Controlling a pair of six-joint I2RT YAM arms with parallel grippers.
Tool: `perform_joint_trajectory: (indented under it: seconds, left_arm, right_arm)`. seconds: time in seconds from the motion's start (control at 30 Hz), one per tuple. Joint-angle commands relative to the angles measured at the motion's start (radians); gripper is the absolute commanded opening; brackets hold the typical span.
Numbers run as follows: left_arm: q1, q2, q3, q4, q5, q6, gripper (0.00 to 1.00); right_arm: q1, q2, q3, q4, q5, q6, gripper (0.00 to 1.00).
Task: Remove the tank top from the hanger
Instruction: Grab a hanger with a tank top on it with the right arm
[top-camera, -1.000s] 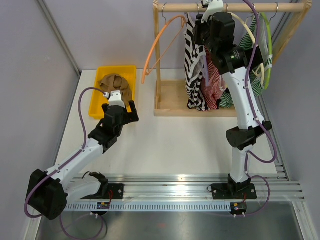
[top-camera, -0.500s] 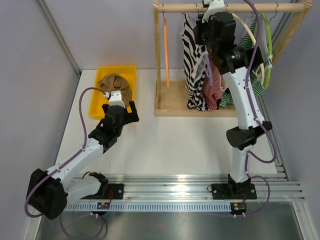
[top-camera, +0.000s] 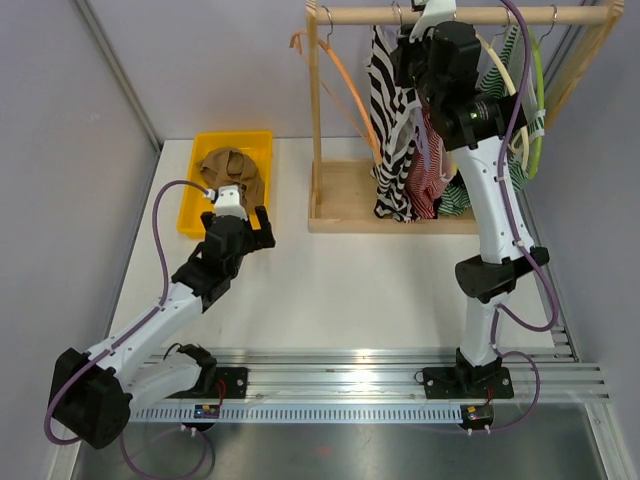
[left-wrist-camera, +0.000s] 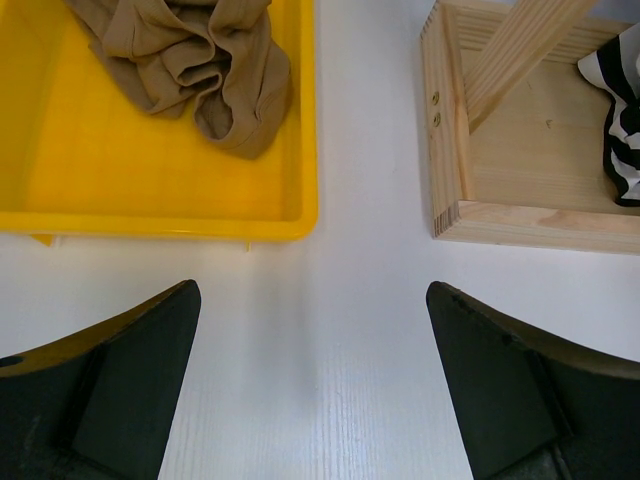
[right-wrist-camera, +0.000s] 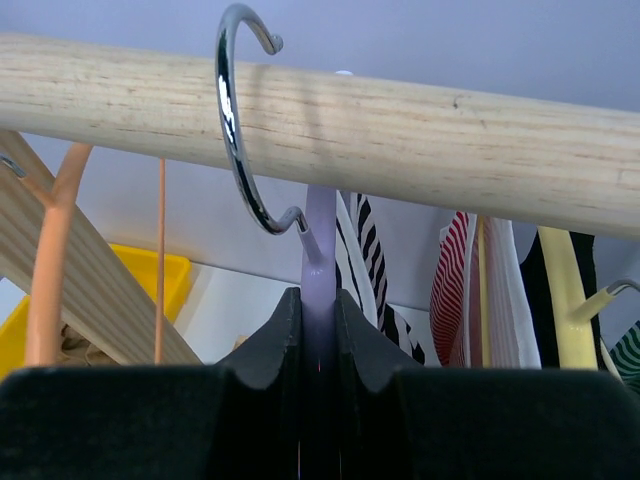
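A black-and-white striped tank top (top-camera: 388, 130) hangs on a lilac hanger (right-wrist-camera: 320, 235). The hanger's metal hook (right-wrist-camera: 235, 120) is over the wooden rail (right-wrist-camera: 450, 130). My right gripper (right-wrist-camera: 318, 310) is shut on the hanger's lilac neck just under the rail; in the top view it (top-camera: 425, 25) is up at the rail (top-camera: 365, 15). The tank top's stripes show behind the fingers (right-wrist-camera: 365, 250). My left gripper (top-camera: 240, 212) is open and empty, low over the white table (left-wrist-camera: 312, 300), just in front of the yellow bin.
The yellow bin (top-camera: 215, 145) holds a brown garment (top-camera: 232, 168). The wooden rack base (top-camera: 345, 195) is right of it. An empty orange hanger (top-camera: 345, 80), red-striped (top-camera: 425, 165) and green-striped (top-camera: 458, 195) garments and a green hanger (top-camera: 537, 90) share the rail.
The empty orange hanger has swung from the left of the rack post towards the striped top. My right gripper has risen a little with the lilac hanger. My left arm has shifted slightly.
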Motion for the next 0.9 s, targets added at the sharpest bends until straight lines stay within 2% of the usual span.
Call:
perform_joint_trajectory:
  seconds: [0.0,0.3,0.4,0.57,0.87]
  left_arm:
    - [-0.004,-0.032,-0.012,0.016,0.004,-0.004,0.99]
    - [-0.004,-0.076,-0.044,0.000,0.006,-0.016,0.99]
    - [-0.005,-0.090,-0.052,0.002,0.013,-0.022,0.99]
    - [-0.004,-0.108,-0.060,0.000,0.035,-0.028,0.99]
    - [-0.005,-0.164,-0.070,-0.018,0.062,-0.035,0.99]
  right_arm:
    - [0.013,-0.093,0.044,0.069,0.000,-0.026,0.00]
    - [0.067,-0.150,0.006,0.063,0.035,-0.057,0.00]
    - [0.105,-0.216,-0.106,0.090,0.084,-0.084,0.00]
    - [0.158,-0.351,-0.400,0.193,0.178,-0.100,0.00]
    - [0.285,-0.627,-0.773,0.225,0.339,-0.083,0.00]
